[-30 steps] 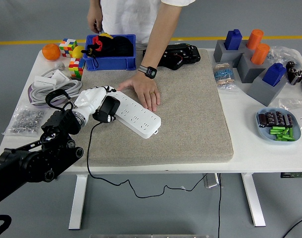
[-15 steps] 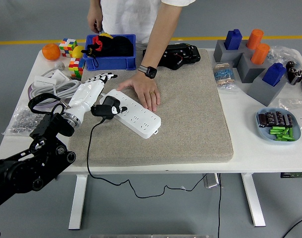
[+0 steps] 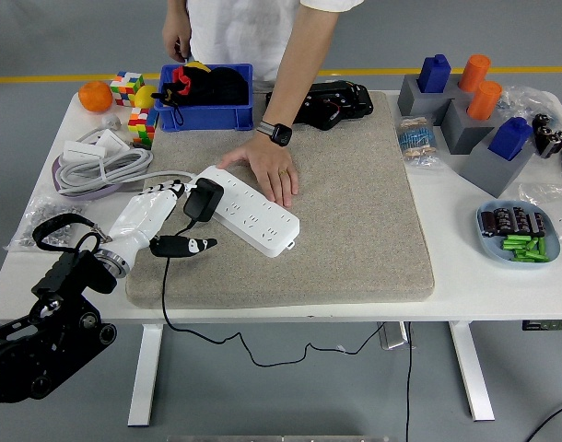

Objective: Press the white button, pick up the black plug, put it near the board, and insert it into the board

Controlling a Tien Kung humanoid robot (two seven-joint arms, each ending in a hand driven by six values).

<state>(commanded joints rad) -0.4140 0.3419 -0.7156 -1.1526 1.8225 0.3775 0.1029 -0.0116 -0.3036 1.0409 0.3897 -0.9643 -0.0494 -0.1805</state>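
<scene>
Your left hand [image 3: 157,221]: fingers spread, holding nothing, lower left, near mat edge | plug [image 3: 204,200] in power strip [image 3: 249,211] | person's hand [image 3: 267,169] presses strip | mat [image 3: 355,203] right bare

We see a black plug [image 3: 204,200] on a white board [image 3: 251,212], beige mat [image 3: 355,212], blue bin [image 3: 204,117].

1. White rectangular table [image 3: 263,308] on white legs, standing on grey floor [image 3: 69,37].
2. Covered in the middle by a beige felt mat [image 3: 355,221].
3. At left: orange fruit [image 3: 95,96], colourful cubes [image 3: 127,87], blue plastic bin [image 3: 205,118], coiled white cable [image 3: 97,166], bag of metal screws [image 3: 49,214].
4. At right: grey blocks holding blue and orange pegs [image 3: 465,115], light blue dish of small parts [image 3: 519,235].
</scene>
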